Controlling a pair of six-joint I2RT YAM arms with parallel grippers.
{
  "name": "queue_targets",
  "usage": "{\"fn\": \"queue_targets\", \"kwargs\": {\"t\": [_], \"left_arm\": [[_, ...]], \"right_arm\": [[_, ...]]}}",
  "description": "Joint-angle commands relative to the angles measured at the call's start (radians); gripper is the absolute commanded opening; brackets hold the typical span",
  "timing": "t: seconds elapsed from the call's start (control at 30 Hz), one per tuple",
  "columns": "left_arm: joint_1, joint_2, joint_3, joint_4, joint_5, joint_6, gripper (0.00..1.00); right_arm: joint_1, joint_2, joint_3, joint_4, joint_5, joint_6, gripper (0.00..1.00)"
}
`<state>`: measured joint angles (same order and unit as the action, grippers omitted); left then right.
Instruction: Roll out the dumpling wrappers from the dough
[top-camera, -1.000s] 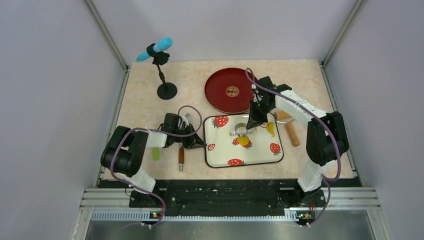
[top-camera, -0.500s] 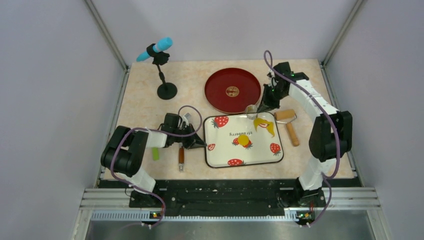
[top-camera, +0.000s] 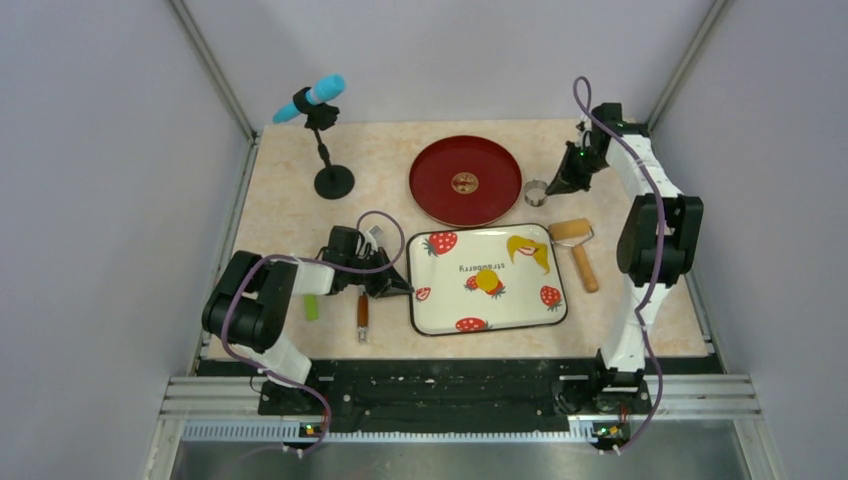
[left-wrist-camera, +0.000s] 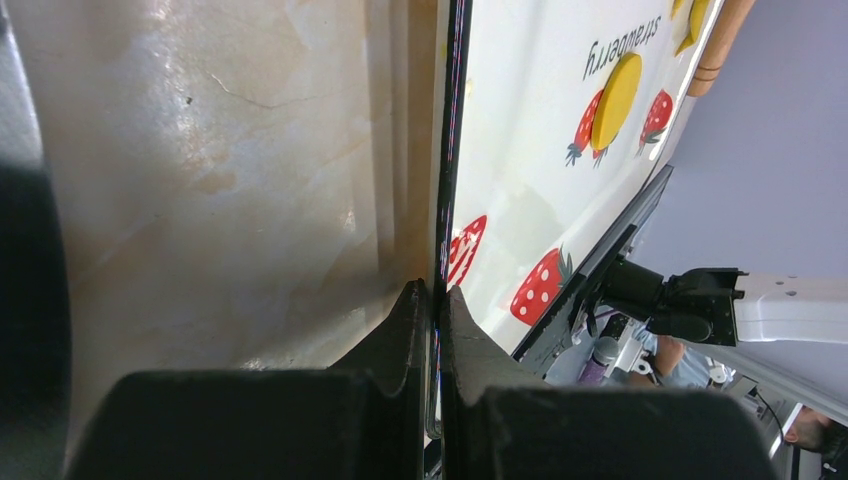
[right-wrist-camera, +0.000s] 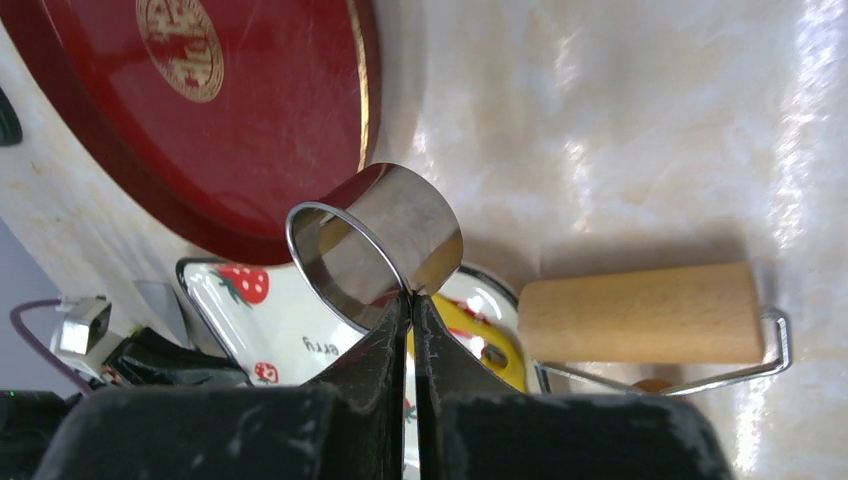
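Left gripper (left-wrist-camera: 434, 300) clamped on left rim of tray (top-camera: 440, 312), round wrapper (top-camera: 488, 283) at tray centre, dough scrap (top-camera: 528, 252) in tray's far-right corner, right gripper (right-wrist-camera: 411, 300) pinching metal ring (right-wrist-camera: 385, 235) beyond that corner.

Robot lab test cell. Plain grey panel walls (top-camera: 100, 200) box in scene on three sides; aluminium frame posts (top-camera: 212, 70) rise at upper corners. Marble-look tabletop (top-camera: 290, 190) fills centre. Left arm (top-camera: 262, 305) and right arm (top-camera: 655, 240) bolted by slotted metal rail (top-camera: 450, 395) along bottom edge, cables (top-camera: 385, 235) looping loose. Microphone (top-camera: 310, 98) on stand, upper left. Kitchen props staged mid-frame: strawberry tray (top-camera: 505, 305), red plate (top-camera: 425, 195), wooden roller (top-camera: 571, 232), metal ring (top-camera: 536, 192).
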<state>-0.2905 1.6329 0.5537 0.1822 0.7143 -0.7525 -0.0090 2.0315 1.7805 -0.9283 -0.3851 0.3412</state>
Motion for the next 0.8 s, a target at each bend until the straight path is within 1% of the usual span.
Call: {"fn": "queue_targets", "kwargs": {"t": [0.0, 0.23, 0.3, 0.33, 0.4, 0.53, 0.63, 0.77], "left_arm": [[-0.011, 0.039, 0.001, -0.018, -0.052, 0.034, 0.0], [-0.012, 0.039, 0.001, -0.018, -0.053, 0.033, 0.0], [-0.012, 0.039, 0.001, -0.017, -0.052, 0.032, 0.0], [-0.012, 0.038, 0.001, -0.017, -0.052, 0.032, 0.0], [-0.012, 0.039, 0.002, -0.018, -0.052, 0.033, 0.0], [-0.012, 0.038, 0.003, -0.022, -0.054, 0.034, 0.0], [-0.014, 0.034, 0.004, -0.025, -0.058, 0.036, 0.0], [-0.038, 0.033, 0.031, -0.058, -0.084, 0.048, 0.0]], "right_arm": [[-0.044, 0.065, 0.101, -0.004, -0.027, -0.006, 0.0], [-0.069, 0.139, 0.11, -0.003, 0.007, -0.018, 0.0], [-0.071, 0.144, 0.107, -0.002, 0.018, -0.026, 0.05], [-0.072, 0.145, 0.105, -0.003, 0.022, -0.028, 0.08], [-0.072, 0.14, 0.099, -0.003, 0.032, -0.033, 0.25], [-0.072, 0.113, 0.082, 0.0, 0.045, -0.044, 0.5], [-0.072, 0.069, 0.05, 0.001, 0.045, -0.058, 0.6], [-0.072, -0.051, -0.084, 0.043, 0.041, -0.075, 0.71]]}}
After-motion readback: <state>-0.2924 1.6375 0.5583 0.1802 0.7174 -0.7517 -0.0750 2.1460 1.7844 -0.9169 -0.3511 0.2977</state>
